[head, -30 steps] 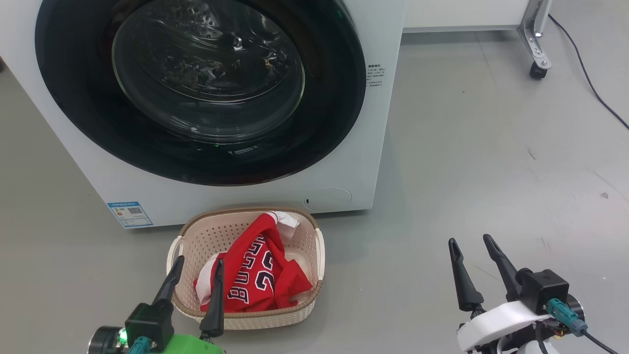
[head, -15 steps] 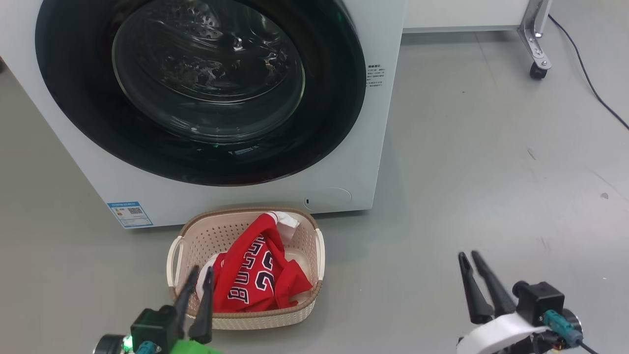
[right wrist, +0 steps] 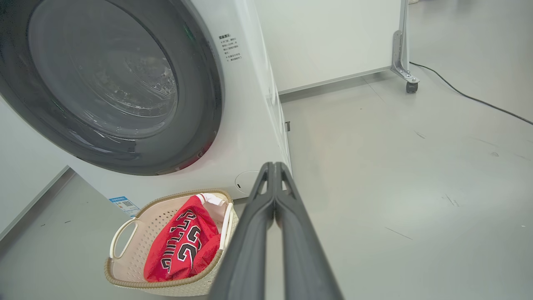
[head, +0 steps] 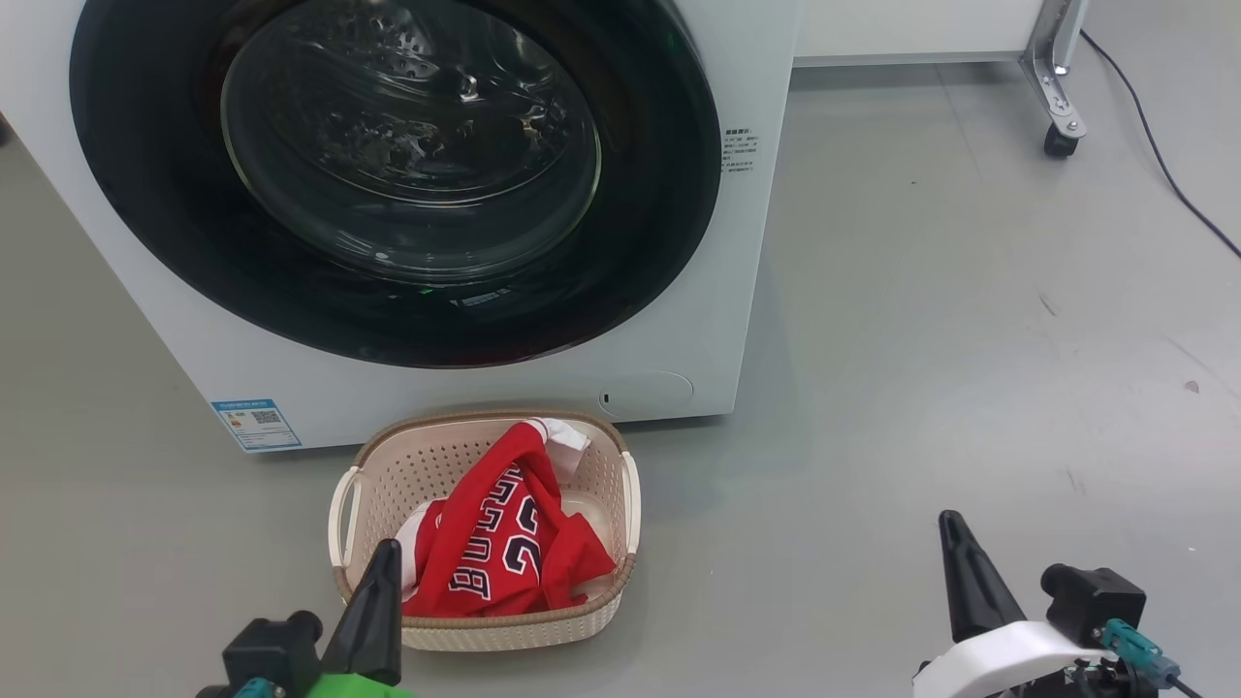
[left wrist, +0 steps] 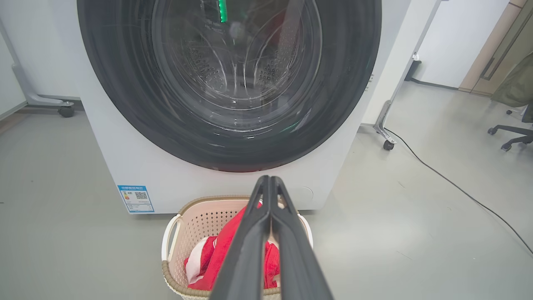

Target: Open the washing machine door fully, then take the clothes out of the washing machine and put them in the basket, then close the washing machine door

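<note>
The white washing machine (head: 679, 320) (left wrist: 125, 166) (right wrist: 250, 125) stands with its washing machine door (head: 407, 165) (left wrist: 233, 75) (right wrist: 108, 83) closed flat against its front. On the floor just before it sits the cream basket (head: 373, 475) (left wrist: 187, 225) (right wrist: 125, 254), holding the red clothes (head: 504, 553) (left wrist: 220, 254) (right wrist: 183, 246), a jersey with dark lettering. My left gripper (head: 388, 553) (left wrist: 268, 180) is shut and empty, low over the basket's near left corner. To the right over bare floor my right gripper (head: 948, 522) (right wrist: 272, 166) is shut and empty.
A metal frame leg on a caster (head: 1059, 141) (left wrist: 388, 145) (right wrist: 411, 86) stands right of the washer, with a black cable (head: 1163, 165) (left wrist: 458, 187) (right wrist: 466, 96) trailing across the grey floor. An office chair base (left wrist: 510, 133) sits far right. A blue label (head: 257, 424) marks the washer's lower left.
Both grippers have closed from wide open to shut and have drawn back toward the bottom of the head view. Basket, clothes and door have not moved.
</note>
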Controlling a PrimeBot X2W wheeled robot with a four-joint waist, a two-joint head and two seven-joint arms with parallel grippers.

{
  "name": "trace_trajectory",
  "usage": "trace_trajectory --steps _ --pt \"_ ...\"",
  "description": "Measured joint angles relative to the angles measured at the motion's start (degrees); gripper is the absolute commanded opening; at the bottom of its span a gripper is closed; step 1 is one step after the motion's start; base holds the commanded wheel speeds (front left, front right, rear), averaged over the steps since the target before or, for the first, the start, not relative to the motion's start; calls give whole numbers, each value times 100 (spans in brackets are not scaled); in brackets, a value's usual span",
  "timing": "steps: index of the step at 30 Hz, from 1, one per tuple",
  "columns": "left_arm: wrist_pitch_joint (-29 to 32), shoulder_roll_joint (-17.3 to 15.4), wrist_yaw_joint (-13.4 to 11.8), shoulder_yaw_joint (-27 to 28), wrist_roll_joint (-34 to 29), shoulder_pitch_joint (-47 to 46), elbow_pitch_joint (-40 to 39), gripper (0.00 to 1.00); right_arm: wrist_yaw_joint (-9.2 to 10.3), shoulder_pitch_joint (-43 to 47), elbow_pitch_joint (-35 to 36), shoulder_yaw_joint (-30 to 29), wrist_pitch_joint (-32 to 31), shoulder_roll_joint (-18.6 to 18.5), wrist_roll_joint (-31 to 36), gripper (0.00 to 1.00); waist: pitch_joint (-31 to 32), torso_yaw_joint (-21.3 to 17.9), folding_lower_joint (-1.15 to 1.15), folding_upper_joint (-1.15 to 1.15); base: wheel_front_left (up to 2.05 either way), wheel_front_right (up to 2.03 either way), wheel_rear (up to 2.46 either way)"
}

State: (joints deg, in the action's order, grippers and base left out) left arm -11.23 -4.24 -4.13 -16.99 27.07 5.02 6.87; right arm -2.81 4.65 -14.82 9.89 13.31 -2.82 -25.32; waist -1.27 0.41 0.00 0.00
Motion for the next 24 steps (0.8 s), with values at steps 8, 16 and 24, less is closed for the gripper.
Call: trace_trajectory --steps 8,16,24 --pt "121 11 90 189 683 -2 4 0 -15 -7 21 -148 -162 4 -709 0 7 -5 0 0 0 0 0" --pt "268 10 145 337 1248 -8 21 0 -64 -61 27 -280 -343 9 -1274 0 15 -10 0 0 0 0 0" --pt "372 2 231 469 1859 -33 76 0 -66 -85 27 -413 -497 2 -1873 0 24 -14 0 0 0 0 0"
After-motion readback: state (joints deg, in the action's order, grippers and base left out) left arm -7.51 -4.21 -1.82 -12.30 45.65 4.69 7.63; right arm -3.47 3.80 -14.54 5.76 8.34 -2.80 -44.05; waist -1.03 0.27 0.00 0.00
